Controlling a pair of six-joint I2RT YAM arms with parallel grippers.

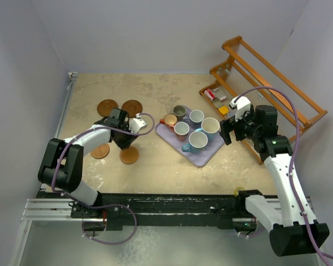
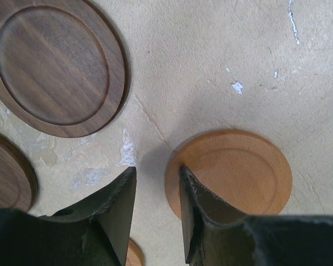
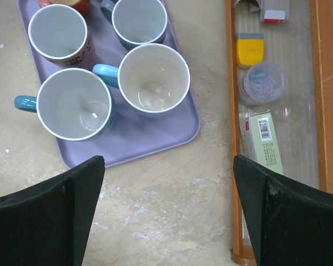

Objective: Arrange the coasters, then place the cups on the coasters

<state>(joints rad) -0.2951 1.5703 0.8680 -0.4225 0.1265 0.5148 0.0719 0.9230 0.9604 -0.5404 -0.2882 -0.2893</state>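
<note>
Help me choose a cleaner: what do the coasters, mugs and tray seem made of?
Coasters: wood, it seems. The dark coaster shows straight grain under a matte brown finish; the orange-brown coaster has fainter grain. Mugs: likely glazed ceramic, since the light blue mug glints inside. The tray is smooth, matte lavender with rounded corners, probably plastic or silicone.
</note>
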